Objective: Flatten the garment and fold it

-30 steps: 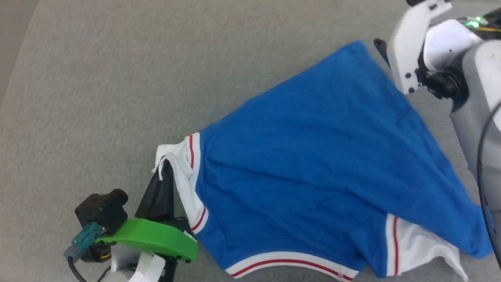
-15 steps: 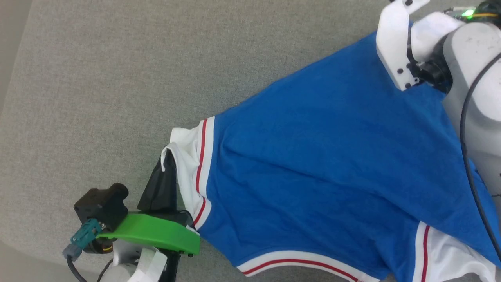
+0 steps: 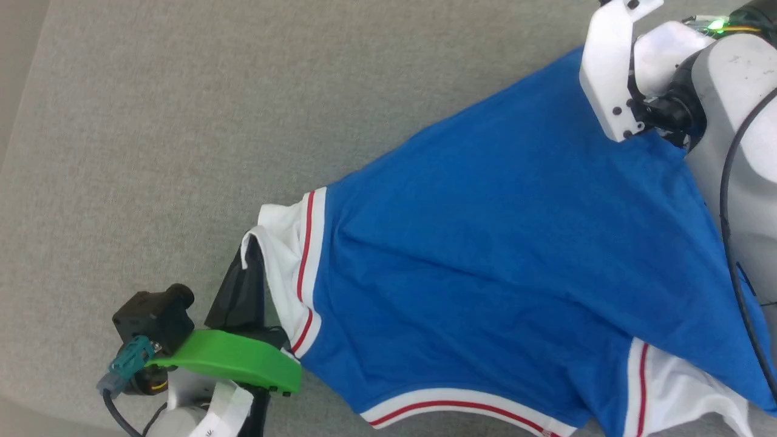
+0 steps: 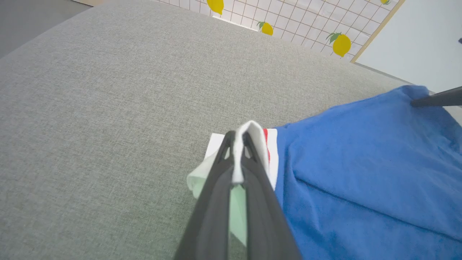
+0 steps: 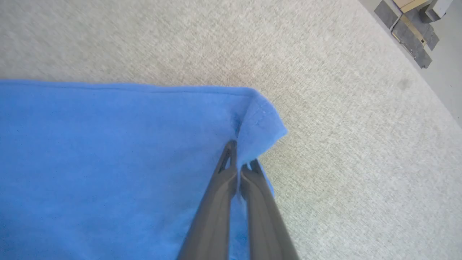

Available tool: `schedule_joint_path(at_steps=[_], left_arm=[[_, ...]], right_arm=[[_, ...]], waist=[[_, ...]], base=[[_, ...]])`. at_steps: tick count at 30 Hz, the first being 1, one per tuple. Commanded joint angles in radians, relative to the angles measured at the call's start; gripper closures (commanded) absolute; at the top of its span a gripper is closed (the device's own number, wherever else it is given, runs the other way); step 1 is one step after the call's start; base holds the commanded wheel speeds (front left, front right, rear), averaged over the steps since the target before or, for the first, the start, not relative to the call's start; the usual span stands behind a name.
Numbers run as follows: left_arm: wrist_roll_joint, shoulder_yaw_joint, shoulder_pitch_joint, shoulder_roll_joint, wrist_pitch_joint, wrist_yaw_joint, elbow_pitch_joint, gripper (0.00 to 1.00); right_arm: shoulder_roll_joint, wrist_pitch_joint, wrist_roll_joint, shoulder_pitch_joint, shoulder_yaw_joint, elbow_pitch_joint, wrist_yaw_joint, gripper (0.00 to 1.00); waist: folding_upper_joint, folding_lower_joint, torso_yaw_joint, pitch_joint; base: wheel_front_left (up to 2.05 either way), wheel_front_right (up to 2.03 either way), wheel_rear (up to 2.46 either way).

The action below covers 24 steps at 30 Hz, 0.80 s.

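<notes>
A: Step in hand?
B: Flattening. Nearest, the left tool [image 4: 238,139] is pinched tight on the white sleeve edge. The garment [image 3: 485,255], soft blue knit, lies rumpled across the grey woven worktop [image 3: 182,121]. Far end, the right tool [image 5: 240,155] is clamped on the hem corner.
A: Next?
B: Likely draw the tools apart, get the cloth taut, then lay it flat.

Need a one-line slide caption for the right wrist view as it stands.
Right gripper shut on a folded corner of the bright blue jersey garment, over the grey woven surface.
</notes>
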Motion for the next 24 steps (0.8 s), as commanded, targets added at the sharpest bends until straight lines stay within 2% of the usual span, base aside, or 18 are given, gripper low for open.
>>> schedule_joint_path(at_steps=[1, 6, 11, 19, 24], left_arm=[[0.007, 0.007, -0.002, 0.011, 0.005, 0.000, 0.008, 1.00], [0.009, 0.011, 0.015, 0.031, 0.019, 0.005, 0.030, 1.00], [0.013, 0.013, 0.040, 0.052, 0.036, 0.015, 0.040, 1.00], [0.018, 0.012, 0.093, 0.086, 0.067, 0.032, 0.045, 1.00], [0.018, 0.008, 0.112, 0.100, 0.079, 0.034, 0.046, 1.00]], right_arm=[[0.004, -0.027, 0.010, 0.015, -0.007, -0.004, -0.001, 1.00], [-0.003, -0.114, 0.068, 0.051, -0.035, -0.054, -0.001, 1.00], [-0.040, -0.190, 0.138, 0.147, -0.073, -0.135, -0.001, 1.00], [-0.091, -0.283, 0.222, 0.419, -0.186, -0.304, -0.001, 1.00], [-0.072, -0.314, 0.248, 0.608, -0.296, -0.413, -0.001, 1.00]], waist=[[0.0000, -0.0001, -0.042, -0.052], [0.0000, -0.0001, -0.092, -0.126], [0.0000, -0.0001, -0.138, -0.207], [0.0000, -0.0001, -0.202, -0.310], [0.0000, -0.0001, -0.224, -0.339]], base=[[0.00, 0.00, 0.00], [0.00, 0.00, 0.00], [0.00, 0.00, 0.00], [0.00, 0.00, 0.00], [0.00, 0.00, 0.00]])
